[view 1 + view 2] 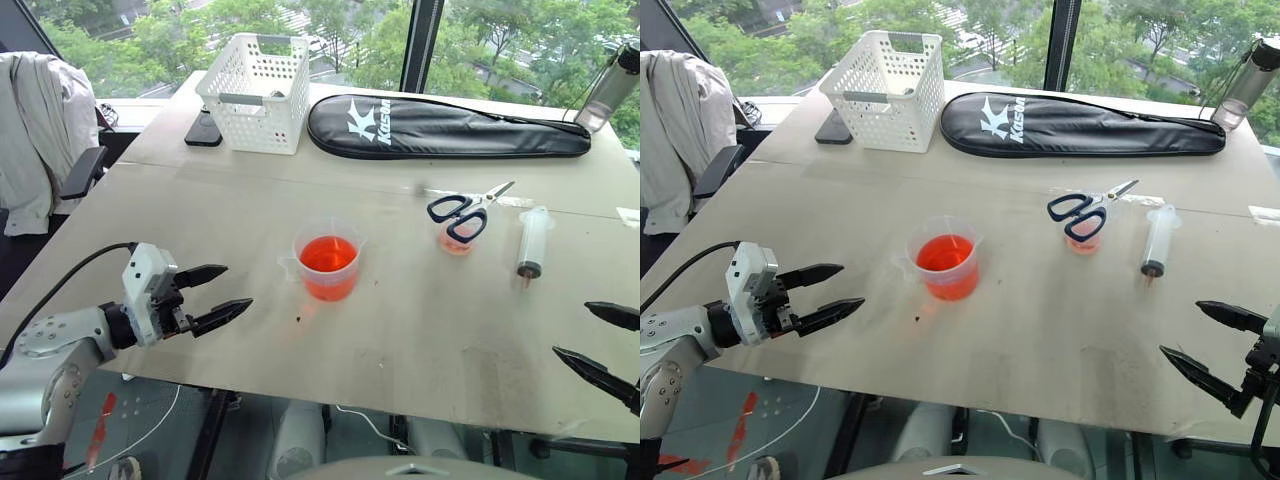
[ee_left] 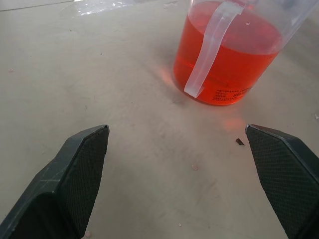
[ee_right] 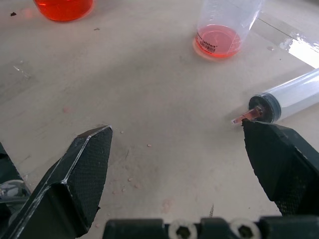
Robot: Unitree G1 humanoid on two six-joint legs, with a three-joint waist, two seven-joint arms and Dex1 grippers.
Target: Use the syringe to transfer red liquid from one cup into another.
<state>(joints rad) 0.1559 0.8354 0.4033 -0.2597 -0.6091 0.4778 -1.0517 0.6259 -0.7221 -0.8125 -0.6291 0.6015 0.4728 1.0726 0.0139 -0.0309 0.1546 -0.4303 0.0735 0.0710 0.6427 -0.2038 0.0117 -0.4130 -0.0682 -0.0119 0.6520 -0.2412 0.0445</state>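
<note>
a wide pale grey desk [image 1: 420, 340], lightly stained, runs up to large windows with a dark vertical frame post [image 1: 421, 45]; green treetops [image 1: 150, 40] fill the view outside and daylight falls evenly over the surface. at the far left a chair [image 1: 82, 172] with a dark armrest has a light grey garment [image 1: 40, 125] draped over it. below the near edge the floor [image 1: 150, 410] is glossy.

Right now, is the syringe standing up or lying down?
Lying down: the syringe rests flat on the table, nozzle toward the right gripper.
</note>
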